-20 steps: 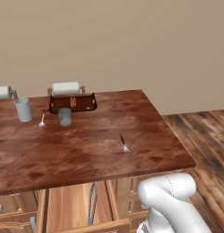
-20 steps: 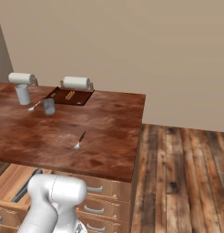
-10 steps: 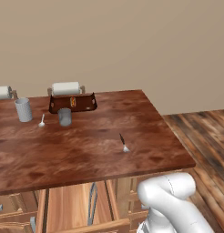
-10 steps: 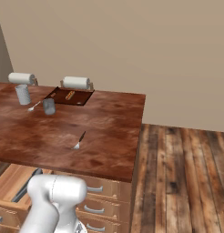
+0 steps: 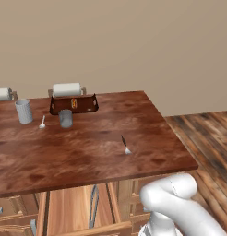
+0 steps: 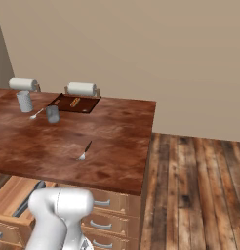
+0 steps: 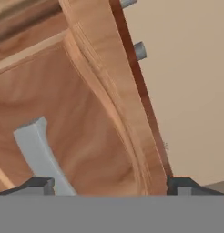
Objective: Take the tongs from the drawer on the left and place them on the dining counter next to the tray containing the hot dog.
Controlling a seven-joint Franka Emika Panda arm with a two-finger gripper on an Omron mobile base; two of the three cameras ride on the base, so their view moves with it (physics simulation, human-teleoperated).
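Note:
The drawer [image 5: 69, 213] stands pulled out under the dining counter [image 5: 97, 152], its pale wood inside showing. In it lie the grey tongs [image 5: 93, 204], also seen in the right base view as the tongs [image 6: 30, 197]. In the hand view my gripper [image 7: 111, 187] is open above the drawer [image 7: 86, 118], fingertips wide apart and nothing between them. One end of the tongs [image 7: 38, 154] lies close to the left fingertip [image 7: 38, 185]. Far back on the counter sits the dark tray [image 5: 90, 105] with the hot dog [image 5: 74, 102] in it, also visible as the tray [image 6: 88, 105] with the hot dog [image 6: 74, 102].
Two grey cups [image 5: 24, 111] [image 5: 65, 118], a spoon [image 5: 42, 122] and a paper-towel roll [image 5: 66, 89] stand near the tray. A small fork [image 5: 125, 144] lies mid-counter. The drawer front [image 7: 114, 91] with its handle posts [image 7: 140, 50] rises right of my gripper. Wooden floor lies to the right.
My gripper has gone from shut to open. In both base views my arm has shifted a little; nothing on the counter has moved.

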